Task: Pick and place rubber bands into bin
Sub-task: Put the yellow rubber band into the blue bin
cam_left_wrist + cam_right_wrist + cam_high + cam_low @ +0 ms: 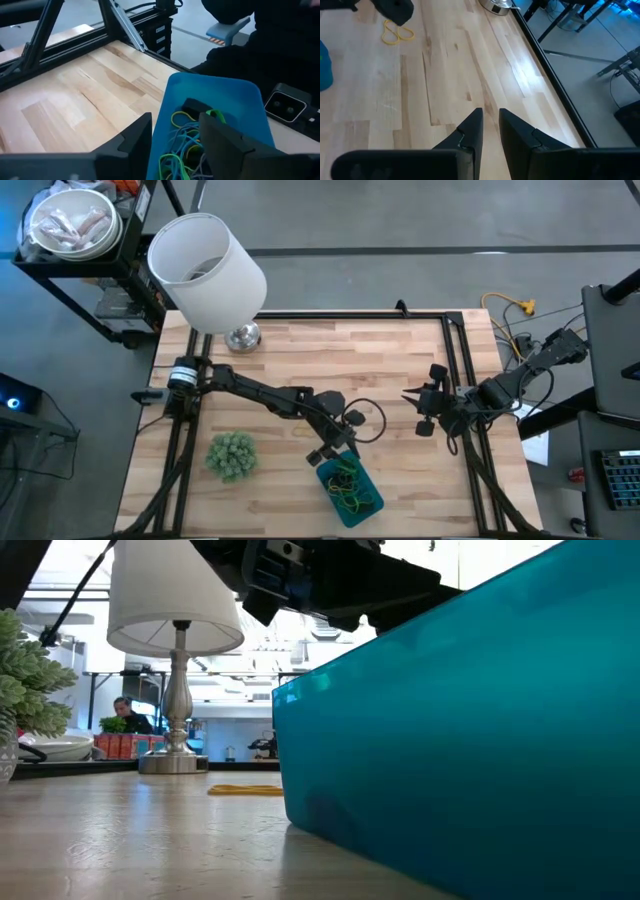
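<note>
The bin point(351, 491) stands near the front edge of the table point(300, 350), and it holds a tangle of rubber bands point(182, 145) in yellow, green and blue. The left hand point(335, 448) is just above the bin, its fingers spread with nothing between them. One yellow band point(397, 34) lies on the bare wood. The right hand point(420, 410) waits near the right edge, its fingers a little apart, holding nothing.

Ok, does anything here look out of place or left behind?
One yellow rubber band lies loose on the table, outside the bin, while the other rubber bands sit inside it. The left gripper is open over the bin; the right gripper waits near the table's right edge.
</note>
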`<state>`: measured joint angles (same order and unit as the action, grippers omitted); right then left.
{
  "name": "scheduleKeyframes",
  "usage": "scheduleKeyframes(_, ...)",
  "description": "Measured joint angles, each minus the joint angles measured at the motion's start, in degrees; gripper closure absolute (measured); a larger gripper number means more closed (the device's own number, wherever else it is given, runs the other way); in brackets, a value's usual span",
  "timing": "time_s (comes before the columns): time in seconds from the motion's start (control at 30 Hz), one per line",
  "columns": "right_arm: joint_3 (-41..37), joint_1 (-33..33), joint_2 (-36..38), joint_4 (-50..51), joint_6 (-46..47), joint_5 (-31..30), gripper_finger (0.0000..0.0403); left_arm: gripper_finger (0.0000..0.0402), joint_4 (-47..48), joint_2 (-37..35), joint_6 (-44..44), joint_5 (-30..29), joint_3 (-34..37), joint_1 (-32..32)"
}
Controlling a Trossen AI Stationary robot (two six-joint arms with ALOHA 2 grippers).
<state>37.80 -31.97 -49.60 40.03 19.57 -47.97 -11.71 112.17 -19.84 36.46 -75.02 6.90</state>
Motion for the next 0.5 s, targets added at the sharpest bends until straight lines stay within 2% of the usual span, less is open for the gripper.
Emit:
scheduleKeyframes(0.1, 0.0, 0.0, 0.0, 0.0, 0.0, 0.0, 0.0346, 0.0252, 2.4, -1.1, 0.0, -1.2, -0.3, -0.5)
scheduleKeyframes(0.17, 0.0, 0.0, 0.0, 0.0, 0.0, 0.0, 0.0346, 0.0252, 6.7, -2.1, -0.4, -4.0, -0.5, -0.8)
scheduleKeyframes(0.37, 0.0, 0.0, 0.0, 0.0, 0.6, 0.4, 0.0346, 0.0252, 21.0, -5.6, -4.3, -22.8, -2.0, -1.2)
scheduleKeyframes(0.5, 0.0, 0.0, 0.0, 0.0, 0.6, 0.4, 0.0346, 0.0252, 24.6, -7.7, -4.6, -26.7, -1.9, -1.2)
